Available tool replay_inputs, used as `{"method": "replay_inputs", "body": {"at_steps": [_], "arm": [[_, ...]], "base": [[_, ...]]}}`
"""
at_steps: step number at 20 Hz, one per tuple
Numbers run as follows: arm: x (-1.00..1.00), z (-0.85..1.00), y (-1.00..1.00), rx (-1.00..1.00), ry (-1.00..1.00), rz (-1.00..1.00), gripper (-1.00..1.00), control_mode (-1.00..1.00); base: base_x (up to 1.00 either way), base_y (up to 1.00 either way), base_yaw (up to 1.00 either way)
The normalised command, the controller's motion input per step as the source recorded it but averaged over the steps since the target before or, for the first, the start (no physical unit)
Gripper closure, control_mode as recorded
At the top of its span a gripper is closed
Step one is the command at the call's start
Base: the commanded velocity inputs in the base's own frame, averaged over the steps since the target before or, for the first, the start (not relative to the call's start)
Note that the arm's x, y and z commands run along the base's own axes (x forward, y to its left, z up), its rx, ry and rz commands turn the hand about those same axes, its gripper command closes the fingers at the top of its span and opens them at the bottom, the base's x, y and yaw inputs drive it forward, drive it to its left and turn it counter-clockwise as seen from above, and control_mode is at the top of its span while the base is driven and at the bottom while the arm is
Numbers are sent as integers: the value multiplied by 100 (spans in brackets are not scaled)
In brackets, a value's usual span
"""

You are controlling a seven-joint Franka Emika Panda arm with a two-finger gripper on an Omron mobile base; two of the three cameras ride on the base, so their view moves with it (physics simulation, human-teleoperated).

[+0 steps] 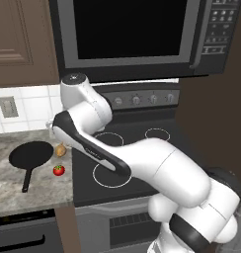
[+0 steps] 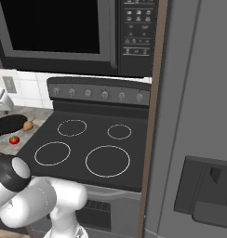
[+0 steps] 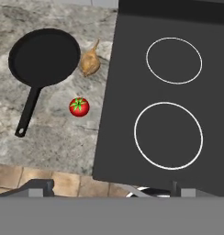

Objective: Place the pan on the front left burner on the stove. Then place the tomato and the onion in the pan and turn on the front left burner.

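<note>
Clearly the first step is barely begun: the pan (image 3: 45, 56) lies on the granite bench (image 3: 54, 142) to the left of the stove (image 3: 127, 92), its handle trailing toward the bench's front edge, with the onion (image 3: 90, 64) touching or just off its rim on the stove side and the tomato (image 3: 79, 106) near it, apart, while the front left burner (image 3: 168, 135) sits bare. Next, I'd judge, the gripper must descend over the pan's thin handle and close on it. The arm (image 1: 117, 158) bends leftward from its base, hand looking straight down above the stove's left edge, gripper jaws spread wide and holding nothing.
</note>
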Motion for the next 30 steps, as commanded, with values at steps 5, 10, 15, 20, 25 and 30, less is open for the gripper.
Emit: {"method": "replay_inputs", "body": {"at_steps": [5, 10, 15, 20, 25, 30], "arm": [[0, -12, 42, 0, 0, 0, -100, -100], [0, -17, 38, 0, 0, 0, -100, -100], [0, -19, 33, 0, 0, 0, -100, -100], [0, -23, 27, 0, 1, 0, -100, -100], [0, -25, 27, 0, 1, 0, -100, -100], [0, -25, 23, 0, 2, 0, -100, -100]], "base": [[0, 0, 0], [0, 0, 0], [0, 0, 0], [0, 0, 0], [0, 0, 0], [0, 0, 0]]}}
